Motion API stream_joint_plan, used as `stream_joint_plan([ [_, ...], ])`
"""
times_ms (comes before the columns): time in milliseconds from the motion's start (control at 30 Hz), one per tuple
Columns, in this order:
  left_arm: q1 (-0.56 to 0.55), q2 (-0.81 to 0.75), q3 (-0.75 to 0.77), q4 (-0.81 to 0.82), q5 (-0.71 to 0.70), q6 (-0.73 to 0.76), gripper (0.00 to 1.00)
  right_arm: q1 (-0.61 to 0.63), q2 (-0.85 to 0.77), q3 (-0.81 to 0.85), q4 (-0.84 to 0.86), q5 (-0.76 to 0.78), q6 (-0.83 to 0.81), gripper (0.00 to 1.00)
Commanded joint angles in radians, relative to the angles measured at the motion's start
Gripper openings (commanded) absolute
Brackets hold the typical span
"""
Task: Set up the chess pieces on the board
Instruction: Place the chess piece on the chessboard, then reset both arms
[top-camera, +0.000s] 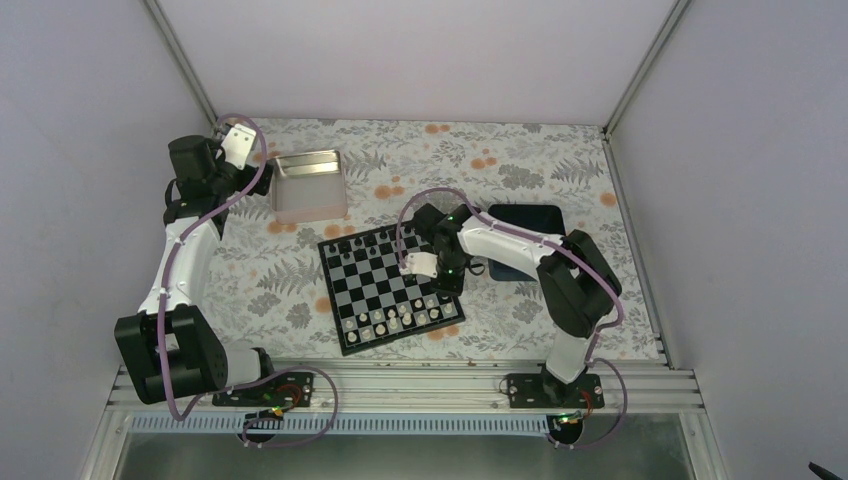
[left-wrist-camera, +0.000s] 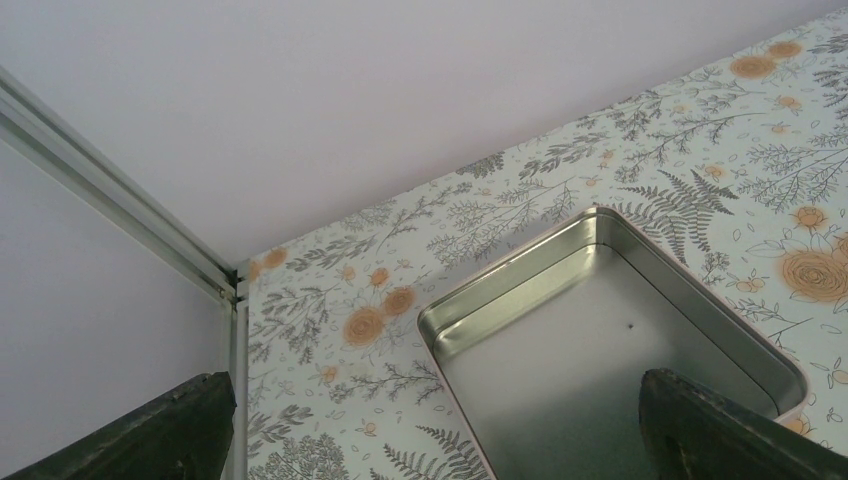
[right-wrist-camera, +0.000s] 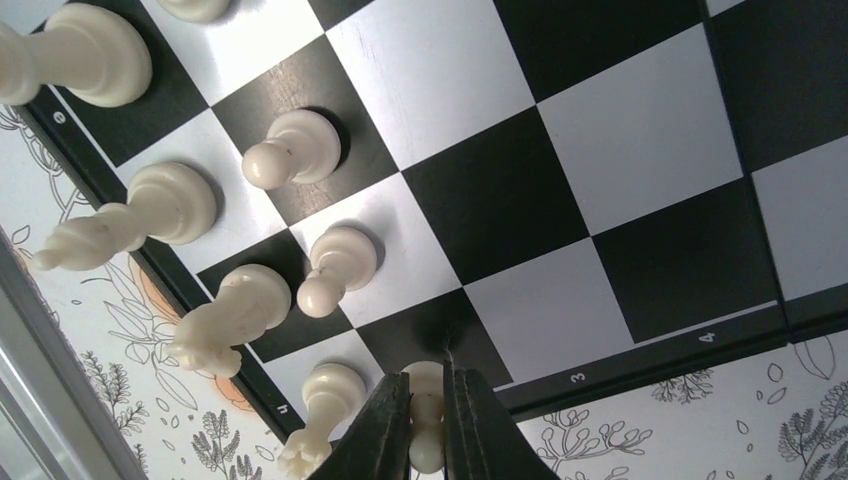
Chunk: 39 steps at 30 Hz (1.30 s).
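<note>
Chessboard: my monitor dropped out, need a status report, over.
Right gripper shut on a white pawn at the board near right corner. Left gripper open, just left of the metal tin. Nothing in the way.

- right arm (top-camera: 520, 250): reaches left from its base, wrist tipped down over the right edge of the black-and-silver checked square chessboard (top-camera: 375, 285).
- right gripper (right-wrist-camera: 428, 420): fingers pinched on a small cream chess pawn (right-wrist-camera: 425, 385).
- left arm (top-camera: 185, 265): raised and stretched well back-left of that chessboard.
- left gripper (left-wrist-camera: 435, 395): fingers spread wide apart.
</note>
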Motion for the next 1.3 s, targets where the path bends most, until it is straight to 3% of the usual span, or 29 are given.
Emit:
stream_joint_plan([
  [0, 0.007, -0.008, 0.003, 0.025, 0.003, -0.005, 1.0, 0.009, 0.014, -0.013, 0.012, -0.029, 0.011, 0.08],
  [300, 0.007, -0.005, 0.001, 0.025, 0.0, -0.004, 1.0, 0.008, 0.028, -0.009, 0.023, -0.016, 0.009, 0.14],
  [533, 0.007, -0.006, 0.002, 0.024, 0.001, -0.001, 1.0, 0.009, -0.011, 0.017, -0.01, 0.002, 0.017, 0.31],
  [733, 0.007, -0.01, 0.004, 0.024, 0.002, -0.004, 1.0, 0.023, -0.059, 0.101, -0.063, 0.002, 0.027, 0.34],
  [933, 0.007, -0.02, 0.004, 0.022, -0.001, -0.005, 1.0, 0.136, -0.06, 0.135, -0.075, -0.006, 0.028, 0.32],
  [1267, 0.007, -0.026, 0.003, 0.024, -0.007, -0.003, 1.0, 0.231, -0.018, 0.172, -0.098, -0.008, 0.024, 0.36],
])
